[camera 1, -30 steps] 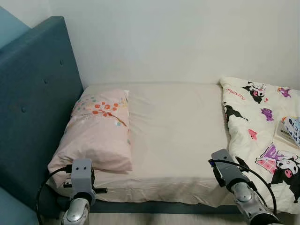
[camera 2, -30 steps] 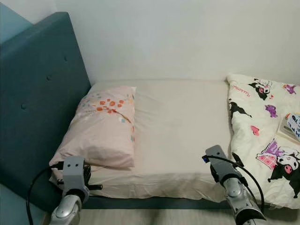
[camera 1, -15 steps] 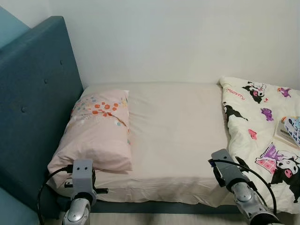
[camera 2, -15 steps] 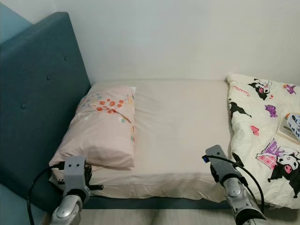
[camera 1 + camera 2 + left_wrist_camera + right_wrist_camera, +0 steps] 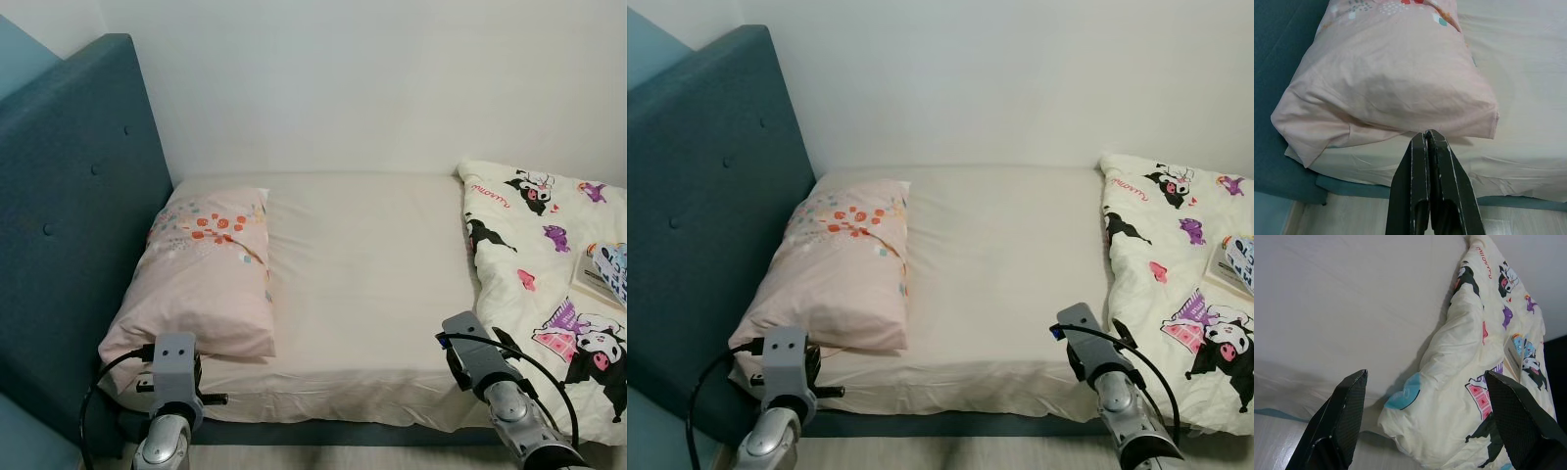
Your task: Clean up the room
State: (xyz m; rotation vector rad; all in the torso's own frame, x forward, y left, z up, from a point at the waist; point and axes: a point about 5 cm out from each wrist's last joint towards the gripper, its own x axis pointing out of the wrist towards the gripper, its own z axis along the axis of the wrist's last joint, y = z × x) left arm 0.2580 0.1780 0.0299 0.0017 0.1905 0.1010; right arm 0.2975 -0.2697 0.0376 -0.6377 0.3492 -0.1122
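A single bed (image 5: 372, 284) with a cream fitted sheet stands against a plain white wall (image 5: 392, 78), with a tall teal padded headboard (image 5: 69, 225) at the robot's left and pale wood-look floor (image 5: 1352, 215) along the near edge. A pale pink pillow (image 5: 201, 274) printed with orange and teal dots lies at the headboard end of the mattress. A cream comforter (image 5: 549, 284) covered in black-and-white cartoon characters is bunched at the right end of the bed, its near corner hanging over the mattress edge; pink lettering near its top edge is too small to read. A small book or booklet (image 5: 605, 274) lies on top of the comforter near the right border. The left gripper (image 5: 1427, 139) hovers just in front of the pillow's near end with its two black fingers pressed together, holding nothing. The right gripper (image 5: 1425, 396) hangs near the comforter's hanging corner with its fingers spread wide apart and empty. Compared with a second ago, the bed, pillow and comforter lie the same, and both arms sit practically still.
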